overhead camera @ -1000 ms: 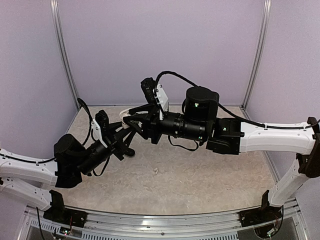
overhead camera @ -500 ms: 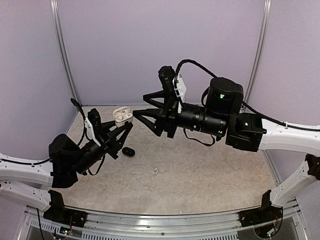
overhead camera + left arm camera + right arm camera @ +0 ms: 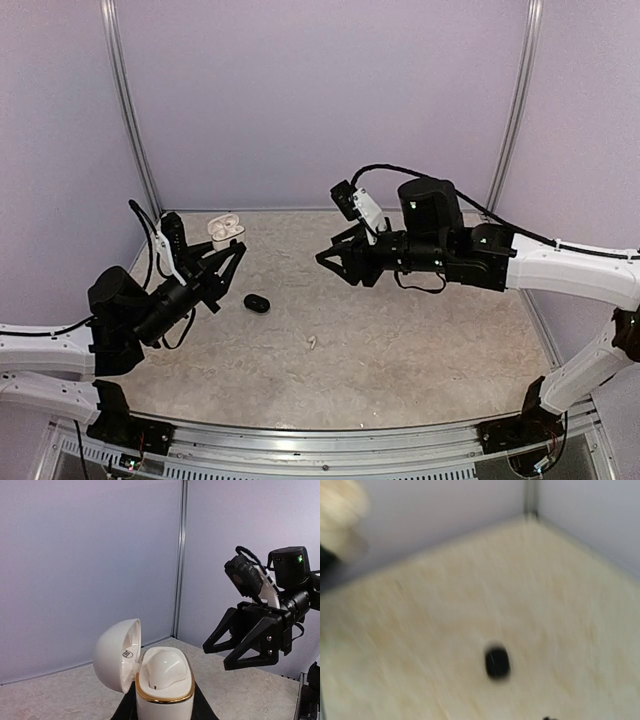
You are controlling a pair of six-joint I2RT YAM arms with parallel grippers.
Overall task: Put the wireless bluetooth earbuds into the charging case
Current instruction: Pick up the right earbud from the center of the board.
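Observation:
My left gripper (image 3: 224, 250) is shut on a white charging case (image 3: 223, 229) with a gold rim and holds it upright above the table's back left. In the left wrist view the case (image 3: 165, 700) has its lid open to the left, with one white earbud (image 3: 164, 669) seated inside. A tiny white earbud (image 3: 312, 343) lies on the table near the middle. My right gripper (image 3: 335, 262) is open and empty, in the air right of the case; it also shows in the left wrist view (image 3: 235, 652). No black earbuds are in view.
A black oval pod (image 3: 257, 302), bigger than a bud and seemingly a closed case, lies on the table below the left gripper; it also shows, blurred, in the right wrist view (image 3: 497, 662). Purple walls with metal posts (image 3: 135, 140) enclose the table.
The two grippers have drawn apart. The left one moved left with the white case. The right one moved right and lower. The black pod has stayed in place.

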